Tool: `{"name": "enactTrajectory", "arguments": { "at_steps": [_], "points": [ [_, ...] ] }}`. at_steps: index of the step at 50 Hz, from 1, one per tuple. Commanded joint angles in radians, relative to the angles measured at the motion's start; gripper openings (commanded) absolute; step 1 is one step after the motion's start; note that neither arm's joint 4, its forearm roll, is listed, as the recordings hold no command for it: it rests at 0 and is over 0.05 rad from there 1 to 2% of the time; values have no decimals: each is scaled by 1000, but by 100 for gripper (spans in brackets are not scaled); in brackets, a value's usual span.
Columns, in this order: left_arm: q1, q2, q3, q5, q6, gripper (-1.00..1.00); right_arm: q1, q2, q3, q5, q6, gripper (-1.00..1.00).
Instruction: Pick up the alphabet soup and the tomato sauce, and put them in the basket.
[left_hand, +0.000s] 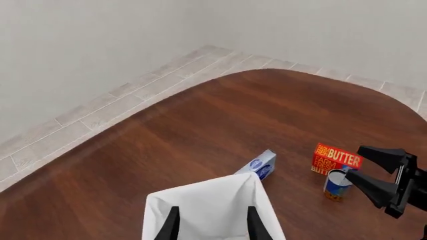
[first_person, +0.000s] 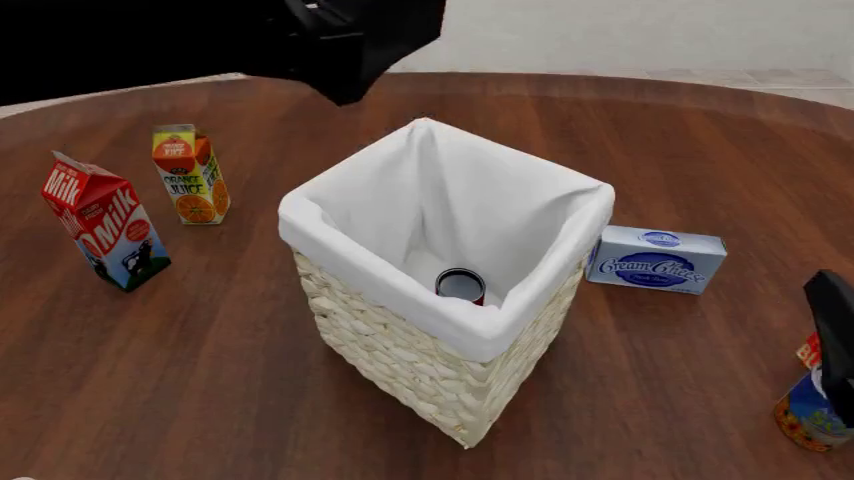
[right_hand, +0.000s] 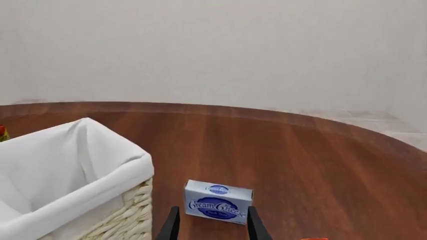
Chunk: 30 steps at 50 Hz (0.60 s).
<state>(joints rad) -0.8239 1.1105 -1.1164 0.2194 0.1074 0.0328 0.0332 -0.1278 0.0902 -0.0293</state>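
Brown desk (first_person: 694, 160) under pale walls. Tomato sauce (first_person: 461, 285) lies inside the basket (first_person: 400, 350). Alphabet soup (left_hand: 337, 184) stands beside the butter box (left_hand: 337, 158), right hand (left_hand: 373, 172) spread just by it. Left hand (left_hand: 212, 222) spread above the basket. Advise centring the jaws on the can before closing

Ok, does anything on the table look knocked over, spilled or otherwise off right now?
Nothing stands out. The milk carton, juice carton and alphabet soup stand upright, the cream cheese box lies flat, and the tomato sauce sits inside the basket.
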Motion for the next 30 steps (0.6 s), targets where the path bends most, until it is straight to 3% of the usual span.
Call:
{"name": "enactTrajectory", "arguments": {
  "at_steps": [1,12,17,25,26,30],
  "points": [
    [2,-40,27,-48,-33,100,12,-1,-99,88,-16,100],
    [-7,-76,47,-91,-56,100,7,75,-241,191,-71,100],
    [-9,-81,59,-110,-65,100,21,86,-307,240,-68,100],
    [-8,-91,73,-138,-84,100,27,97,-344,314,-80,100],
    [-12,-95,76,-144,-85,100,26,115,-355,336,-109,100],
    [-12,-99,71,-154,-83,100,25,175,-377,337,-93,100]
  ]
}}
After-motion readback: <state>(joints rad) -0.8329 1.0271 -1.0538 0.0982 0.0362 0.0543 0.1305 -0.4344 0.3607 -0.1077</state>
